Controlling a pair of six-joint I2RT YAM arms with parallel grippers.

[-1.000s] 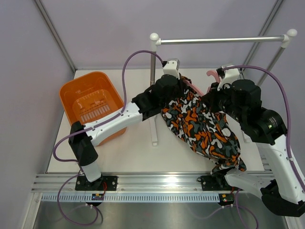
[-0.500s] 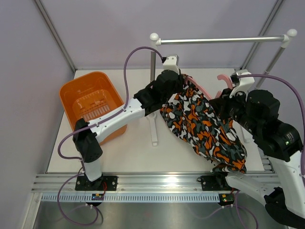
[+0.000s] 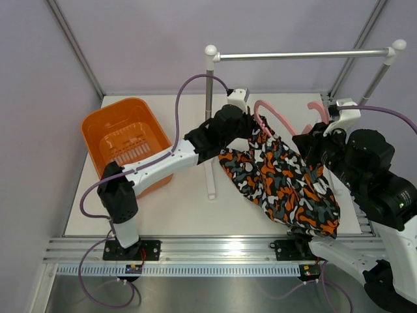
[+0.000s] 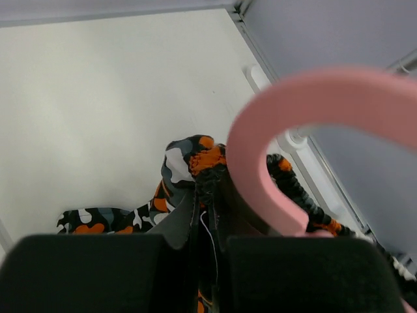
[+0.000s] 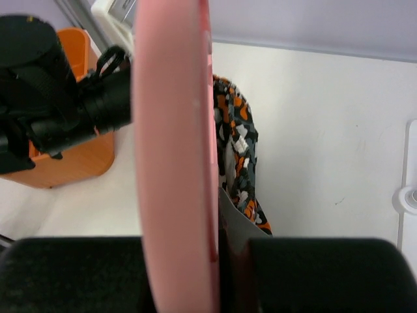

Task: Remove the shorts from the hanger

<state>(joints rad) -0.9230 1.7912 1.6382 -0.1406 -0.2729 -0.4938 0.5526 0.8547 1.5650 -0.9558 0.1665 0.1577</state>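
Your left gripper (image 3: pixel 253 125) is clamped on the waist edge of the shorts (image 3: pixel 281 184). Your right gripper (image 3: pixel 320 135) is closed around the hanger (image 3: pixel 272 111), close to its hook. Both sit just in front of the rail (image 3: pixel 300 55) and below it, and the hanger looks to be off the rail (as far as the top view tells). The split makes sense: one arm anchors the plastic while the other holds cloth, so the two can be drawn apart. The shorts trail from the hanger toward the counter (image 3: pixel 189 202) on the near side of the rail, so I judge them not yet free.

The top view gives you the layout but hides both pairs of jaws behind the wrists. The left wrist view shows cloth pinched tight between the fingers, with the pink curve rising bare just beyond. The right wrist view shows the hanger running straight through the grip, with shorts draped beside it further out. Neither wrist view shows how much fabric is caught on the hanger.
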